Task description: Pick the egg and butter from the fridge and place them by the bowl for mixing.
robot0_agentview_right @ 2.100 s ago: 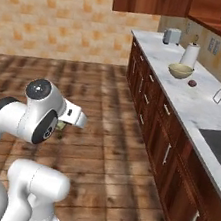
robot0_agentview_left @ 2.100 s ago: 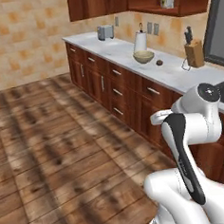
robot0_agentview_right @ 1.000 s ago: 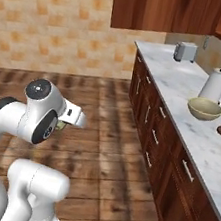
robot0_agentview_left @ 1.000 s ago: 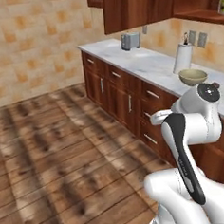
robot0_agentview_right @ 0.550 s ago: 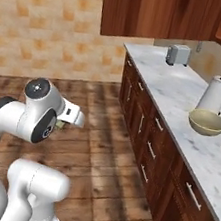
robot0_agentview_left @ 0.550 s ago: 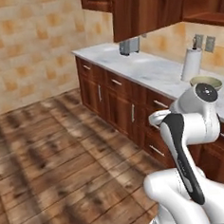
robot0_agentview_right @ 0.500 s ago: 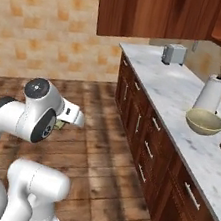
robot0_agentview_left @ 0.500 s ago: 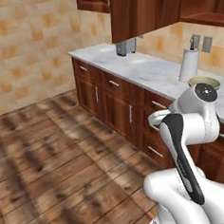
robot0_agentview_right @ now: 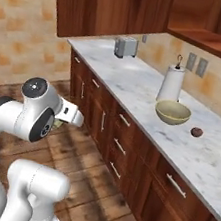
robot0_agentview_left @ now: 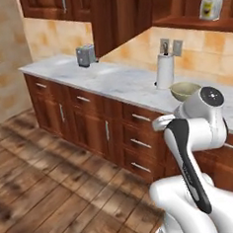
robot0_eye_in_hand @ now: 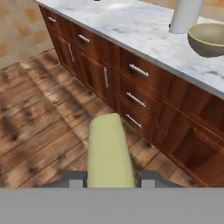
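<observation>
Wooden kitchen, marble worktop (robot0_agentview_right: 135,93) over brown drawers, plank floor below. Bowl (robot0_agentview_right: 173,113) on the worktop just in front of a white paper roll (robot0_agentview_right: 171,83), egg (robot0_agentview_right: 196,131) resting near the bowl's side. Toaster (robot0_agentview_right: 125,47) farther along, well apart. Tool (robot0_eye_in_hand: 108,180) clenched on the butter (robot0_eye_in_hand: 108,153), held out over the floor, short of the drawers.

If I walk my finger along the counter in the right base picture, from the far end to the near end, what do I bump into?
Toaster → paper towel roll → bowl → egg.
</observation>
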